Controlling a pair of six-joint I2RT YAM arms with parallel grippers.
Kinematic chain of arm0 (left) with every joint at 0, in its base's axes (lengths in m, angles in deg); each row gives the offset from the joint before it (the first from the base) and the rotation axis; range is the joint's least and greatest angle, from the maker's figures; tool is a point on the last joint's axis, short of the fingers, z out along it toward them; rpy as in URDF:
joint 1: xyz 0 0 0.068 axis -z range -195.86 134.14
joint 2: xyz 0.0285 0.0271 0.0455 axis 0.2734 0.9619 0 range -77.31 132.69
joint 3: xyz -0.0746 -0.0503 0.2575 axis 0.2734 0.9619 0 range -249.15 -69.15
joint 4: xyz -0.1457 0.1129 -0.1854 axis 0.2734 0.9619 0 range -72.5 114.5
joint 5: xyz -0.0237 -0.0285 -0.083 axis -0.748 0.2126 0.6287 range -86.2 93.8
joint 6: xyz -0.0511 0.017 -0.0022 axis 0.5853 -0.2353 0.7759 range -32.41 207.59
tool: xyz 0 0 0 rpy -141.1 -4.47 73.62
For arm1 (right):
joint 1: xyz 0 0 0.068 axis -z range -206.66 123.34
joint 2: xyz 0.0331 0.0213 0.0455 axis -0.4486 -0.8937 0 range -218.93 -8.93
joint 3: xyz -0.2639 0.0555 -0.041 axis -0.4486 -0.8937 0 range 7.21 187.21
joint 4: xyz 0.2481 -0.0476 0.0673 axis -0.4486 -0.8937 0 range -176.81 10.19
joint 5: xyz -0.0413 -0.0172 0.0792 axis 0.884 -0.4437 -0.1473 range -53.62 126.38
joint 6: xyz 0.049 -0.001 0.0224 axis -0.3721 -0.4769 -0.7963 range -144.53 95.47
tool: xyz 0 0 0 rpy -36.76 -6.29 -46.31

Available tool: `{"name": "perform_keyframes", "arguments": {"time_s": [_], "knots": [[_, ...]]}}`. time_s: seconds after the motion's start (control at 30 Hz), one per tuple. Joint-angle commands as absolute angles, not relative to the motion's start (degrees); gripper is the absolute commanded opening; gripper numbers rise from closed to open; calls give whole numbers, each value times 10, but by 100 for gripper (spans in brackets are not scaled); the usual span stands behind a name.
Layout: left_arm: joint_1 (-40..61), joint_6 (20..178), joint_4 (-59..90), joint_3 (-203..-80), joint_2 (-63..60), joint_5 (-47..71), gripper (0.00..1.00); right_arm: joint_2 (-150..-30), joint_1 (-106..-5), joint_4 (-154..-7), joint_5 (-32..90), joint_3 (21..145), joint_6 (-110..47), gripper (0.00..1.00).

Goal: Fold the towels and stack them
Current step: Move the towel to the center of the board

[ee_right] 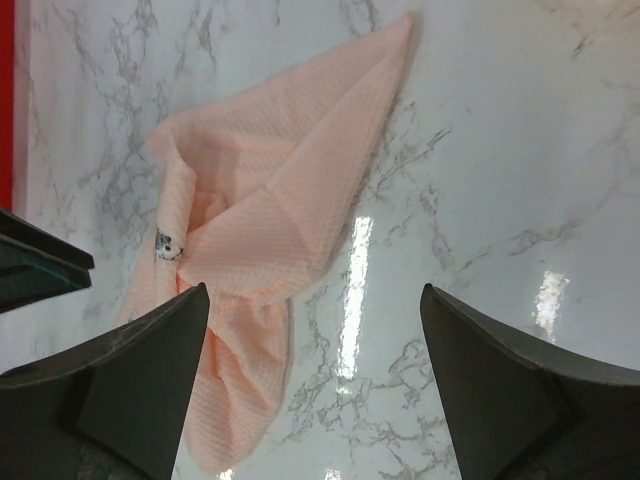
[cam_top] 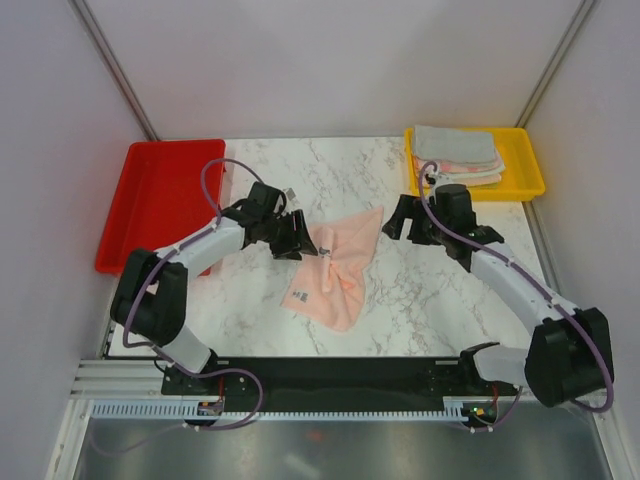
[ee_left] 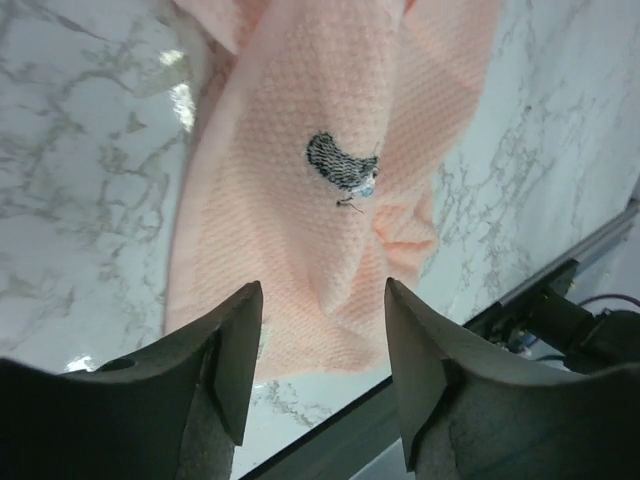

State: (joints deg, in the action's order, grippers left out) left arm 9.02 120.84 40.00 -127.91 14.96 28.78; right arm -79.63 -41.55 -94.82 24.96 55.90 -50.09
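Note:
A peach towel [cam_top: 338,270] lies crumpled on the marble table, one corner pointing to the far right. It carries a small dark printed mark [ee_left: 341,166]. It also shows in the right wrist view [ee_right: 262,230]. My left gripper [cam_top: 297,236] is open and empty, hovering at the towel's left edge; in its wrist view the fingertips [ee_left: 240,330] frame the cloth without touching it. My right gripper [cam_top: 398,220] is open wide and empty, just right of the towel's far corner. Several folded towels [cam_top: 458,153] are stacked in the yellow tray [cam_top: 527,170].
A red tray [cam_top: 150,200] sits at the far left of the table. The yellow tray stands at the far right corner. A black rail [cam_top: 340,375] runs along the table's near edge between the arm bases. Grey walls enclose the table.

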Motion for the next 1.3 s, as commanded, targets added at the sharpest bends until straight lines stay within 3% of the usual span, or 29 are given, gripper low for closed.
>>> {"name": "perform_keyframes", "arguments": {"time_s": [0.0,0.17,0.3,0.73,0.87,1.0,1.27], "knots": [[91,1179,456,-1335,122,163,61,-856,-469,-894,295,573,-519,92],[90,1151,464,-1454,212,68,62,-990,-485,-825,350,628,-498,78],[90,1151,496,-1557,322,85,60,-1083,-485,-824,367,707,-454,68],[99,1144,476,-1613,432,223,57,-1230,-484,-851,419,818,-474,63],[99,1142,476,-1571,398,197,53,-1219,-484,-888,448,810,-470,54],[98,1164,477,-1513,308,133,55,-1150,-475,-916,489,743,-488,44],[101,1190,483,-1325,88,54,58,-937,-458,-963,480,542,-530,46]]}}
